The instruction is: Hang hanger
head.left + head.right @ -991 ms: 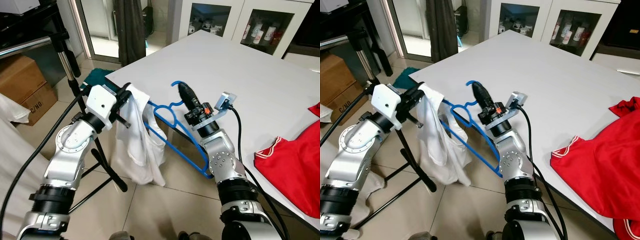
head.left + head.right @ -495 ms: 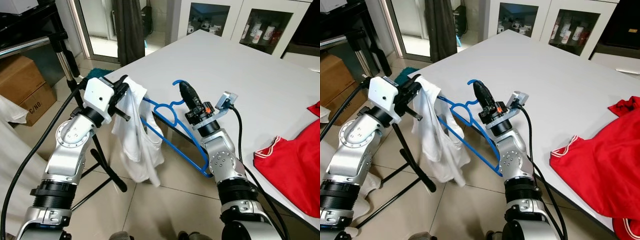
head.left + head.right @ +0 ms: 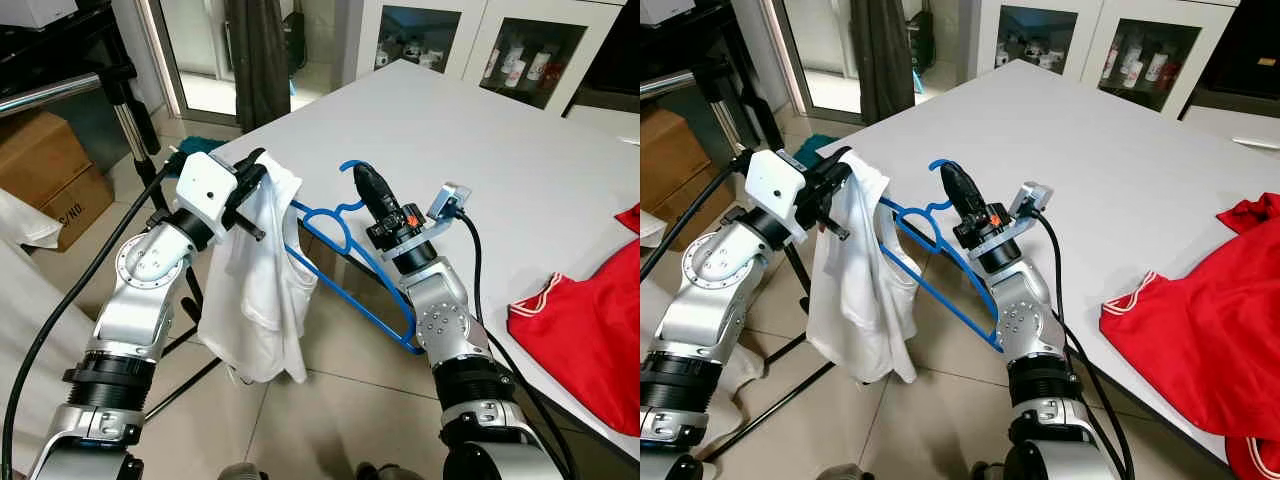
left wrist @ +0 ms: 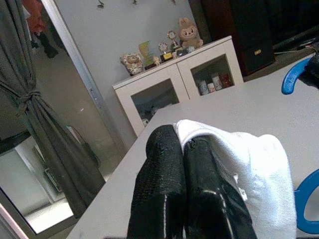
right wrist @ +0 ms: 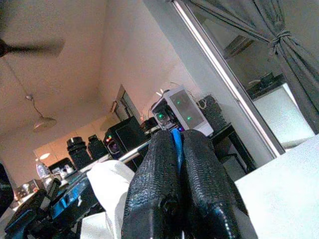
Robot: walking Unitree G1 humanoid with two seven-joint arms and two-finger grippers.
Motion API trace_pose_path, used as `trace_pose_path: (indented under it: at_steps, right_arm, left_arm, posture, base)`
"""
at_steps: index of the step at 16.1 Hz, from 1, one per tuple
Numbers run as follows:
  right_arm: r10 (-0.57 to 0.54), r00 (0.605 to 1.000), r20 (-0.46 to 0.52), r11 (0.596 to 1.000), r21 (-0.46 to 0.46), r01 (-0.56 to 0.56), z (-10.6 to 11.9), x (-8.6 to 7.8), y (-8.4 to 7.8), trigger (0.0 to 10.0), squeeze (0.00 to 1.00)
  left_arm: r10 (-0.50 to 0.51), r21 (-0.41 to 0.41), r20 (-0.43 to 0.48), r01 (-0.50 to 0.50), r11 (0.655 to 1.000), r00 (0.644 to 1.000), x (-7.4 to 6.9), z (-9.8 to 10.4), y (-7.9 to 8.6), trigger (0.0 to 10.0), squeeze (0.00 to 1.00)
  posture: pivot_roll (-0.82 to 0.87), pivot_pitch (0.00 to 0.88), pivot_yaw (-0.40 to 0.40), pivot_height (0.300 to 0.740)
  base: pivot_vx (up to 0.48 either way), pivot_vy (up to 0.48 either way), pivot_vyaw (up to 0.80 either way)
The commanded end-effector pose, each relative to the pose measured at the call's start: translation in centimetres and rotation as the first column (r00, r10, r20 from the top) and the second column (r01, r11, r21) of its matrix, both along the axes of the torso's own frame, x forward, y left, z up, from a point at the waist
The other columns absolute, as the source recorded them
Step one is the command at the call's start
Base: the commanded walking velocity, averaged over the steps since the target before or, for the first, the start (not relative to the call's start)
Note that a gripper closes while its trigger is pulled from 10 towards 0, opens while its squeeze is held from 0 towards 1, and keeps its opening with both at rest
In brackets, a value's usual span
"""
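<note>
The blue hanger [image 3: 345, 262] is thin, stiff and light; its hook is pinched between the closed fingers of the right gripper [image 3: 366, 184], a sound hold. The soft white garment [image 3: 262, 280], limp and likely to slip, hangs from the left gripper [image 3: 255, 170], clamped shut on its top edge at nine o'clock of the hanger. Behind: a white desk [image 3: 480, 150], tiled floor [image 3: 340, 400].

Blue hanger [image 3: 352, 262]: thin frame, tilted, held off the floor beside the bench [image 3: 480, 150] edge; white garment [image 3: 258, 290] draped over one end.
</note>
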State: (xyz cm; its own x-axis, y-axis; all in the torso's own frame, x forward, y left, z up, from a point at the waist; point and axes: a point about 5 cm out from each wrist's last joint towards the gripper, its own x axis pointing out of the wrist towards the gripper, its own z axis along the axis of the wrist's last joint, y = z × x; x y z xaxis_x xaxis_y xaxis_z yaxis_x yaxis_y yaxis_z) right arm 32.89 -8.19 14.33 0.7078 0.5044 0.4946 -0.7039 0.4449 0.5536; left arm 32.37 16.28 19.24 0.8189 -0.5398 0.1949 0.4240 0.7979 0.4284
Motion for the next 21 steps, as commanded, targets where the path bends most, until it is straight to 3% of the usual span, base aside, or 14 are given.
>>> trace_pose_path:
  at_steps: [1,12,18,21]
  right_arm:
    - [0.020,0.999,0.036,0.999,0.027,-0.021,1.14,0.19,1.01,10.0,0.00]
    - [0.019,0.999,0.040,0.999,0.030,-0.020,1.22,0.12,1.03,10.0,0.00]
    - [0.018,0.999,0.036,1.000,0.025,-0.019,1.11,0.01,0.97,10.0,0.00]
    - [0.017,0.999,0.041,1.000,0.024,-0.018,1.28,0.17,0.94,10.0,0.00]
  left_arm:
    - [-0.025,0.013,0.034,0.024,1.000,0.999,0.17,0.83,-0.35,10.0,0.00]
    - [-0.034,0.010,0.037,0.034,0.999,0.999,0.21,0.91,-0.37,10.0,0.00]
    - [-0.054,-0.004,0.032,0.054,0.999,0.998,0.09,0.94,-0.56,10.0,0.00]
    - [-0.118,0.054,0.031,0.116,0.992,0.993,0.06,1.17,-0.57,10.0,0.00]
  posture:
    - [0.08,0.000,0.023,0.740]
    - [0.08,0.000,0.028,0.740]
    - [0.08,0.000,0.028,0.740]
    - [0.08,0.000,0.027,0.740]
  base:
    - [0.296,0.000,0.00]
    - [0.329,-0.280,0.00]
    - [0.000,0.000,0.00]
    - [0.000,0.000,0.00]
